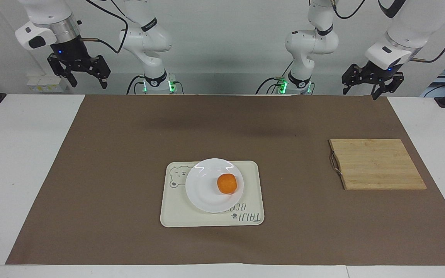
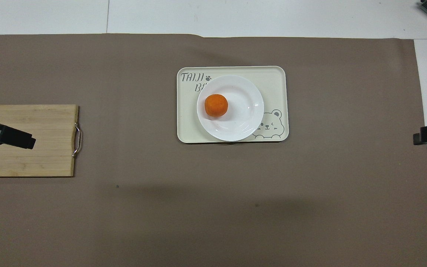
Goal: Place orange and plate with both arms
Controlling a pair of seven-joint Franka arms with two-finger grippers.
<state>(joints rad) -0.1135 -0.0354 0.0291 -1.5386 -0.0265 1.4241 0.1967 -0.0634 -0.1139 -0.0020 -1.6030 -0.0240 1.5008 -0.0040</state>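
The right end effector (image 1: 78, 73) is hanging released and empty, high over its own end of the tabletop (image 1: 25, 154), well apart from everything. In the middle the orange (image 1: 226, 183) is sitting on the plate (image 1: 203, 193), which is resting on the cream tray (image 1: 176, 216), so the placing looks done (nothing is asking for a further grasp). The left end effector (image 1: 373, 81) is waiting, released too, above the wooden board (image 1: 377, 164).

Two glossy white jointed arms (image 1: 145, 34) trail black cables; above each black pincer (image 1: 78, 68) glows a small blue light.
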